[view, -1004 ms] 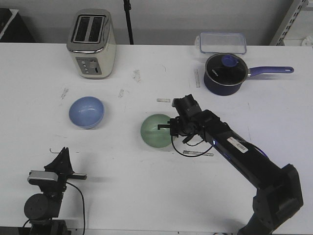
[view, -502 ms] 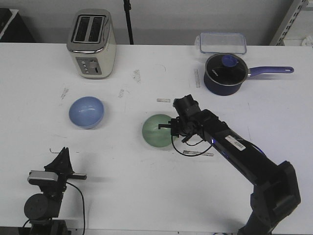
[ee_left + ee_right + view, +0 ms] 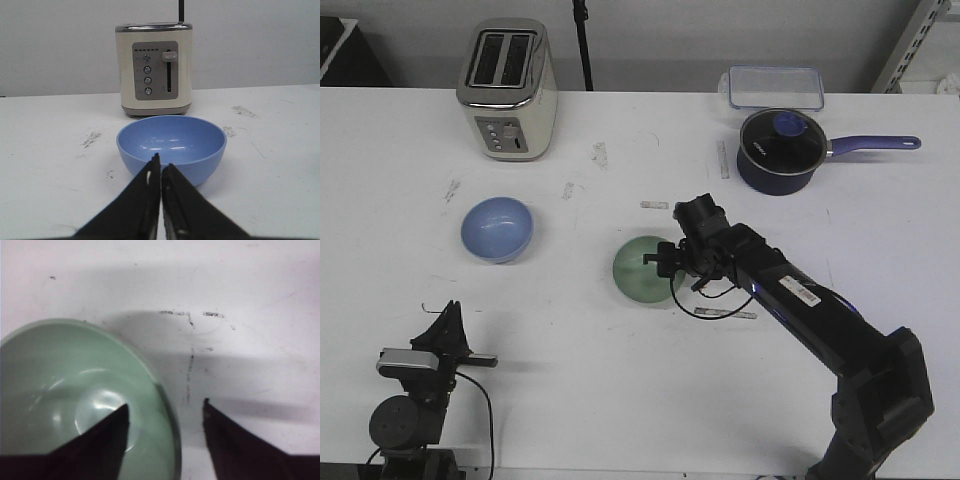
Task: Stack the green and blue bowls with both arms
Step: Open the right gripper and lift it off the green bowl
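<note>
The blue bowl (image 3: 497, 228) sits left of the green bowl (image 3: 642, 268), toaster (image 3: 508, 88) behind it.

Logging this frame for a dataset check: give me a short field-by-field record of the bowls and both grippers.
green bowl: pale mint green round bowl, table centre, upright
blue bowl: light periwinkle blue round bowl, apart, in front of cream toaster
right gripper: right gripper open, fingers straddling green bowl's rim
left gripper: left gripper shut, empty, short of blue bowl
stacked: no
</note>
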Robot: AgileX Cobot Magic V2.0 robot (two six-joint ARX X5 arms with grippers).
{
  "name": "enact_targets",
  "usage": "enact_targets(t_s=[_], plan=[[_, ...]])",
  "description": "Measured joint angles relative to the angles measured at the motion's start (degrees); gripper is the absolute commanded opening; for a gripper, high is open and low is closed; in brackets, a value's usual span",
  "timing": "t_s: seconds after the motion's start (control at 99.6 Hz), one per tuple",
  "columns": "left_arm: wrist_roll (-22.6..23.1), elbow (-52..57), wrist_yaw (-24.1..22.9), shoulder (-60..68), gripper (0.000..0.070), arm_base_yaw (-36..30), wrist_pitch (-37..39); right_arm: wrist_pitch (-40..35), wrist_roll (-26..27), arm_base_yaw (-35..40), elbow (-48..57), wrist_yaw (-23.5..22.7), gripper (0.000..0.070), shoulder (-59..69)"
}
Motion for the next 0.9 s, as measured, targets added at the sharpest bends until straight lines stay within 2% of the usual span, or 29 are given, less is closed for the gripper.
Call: enact_targets(t_s=[0.07, 0.131, 0.382, 0.623, 0.673, 0.713, 0.844, 0.904], plan=[[0.0, 0.0, -0.02, 0.0, 0.0001, 0.0, 0.0, 0.0, 0.0, 0.0, 0.0, 0.0, 0.0516, 0.0], [-0.02, 0.0, -0.02, 0.0, 0.0001, 0.0, 0.0, 0.0, -0.02, 0.0, 0.0, 0.0, 0.0544, 0.0], [-0.02, 0.0, -0.02, 0.0, 0.0001, 0.0, 0.0, 0.74, -0.92, 0.0, -0.07, 1.75, 0.0545, -4.39], [0.0, 0.0, -0.02, 0.0, 0.0001, 0.0, 0.0, 2.27, -7.17, -0.33, -0.96, 6.21, 0.0534, -10.8], [0.0, 0.0, -0.02, 0.0, 0.0001, 0.0, 0.0, 4.24, -8.57, -0.52, -2.6, 7.39, 0.0497, -12.68], [0.0, 0.0, -0.02, 0.0, 0.0001, 0.0, 0.0, 6.03, -9.57, -0.92, -4.33, 7.72, 0.044, -14.49], [0.0, 0.0, -0.02, 0.0, 0.0001, 0.0, 0.0, 13.68, -11.45, -2.56, -11.43, 7.76, 0.0172, -21.29], [-0.02, 0.0, -0.02, 0.0, 0.0001, 0.0, 0.0, 17.51, -12.39, -3.78, -15.21, 7.72, 0.0081, -24.61]])
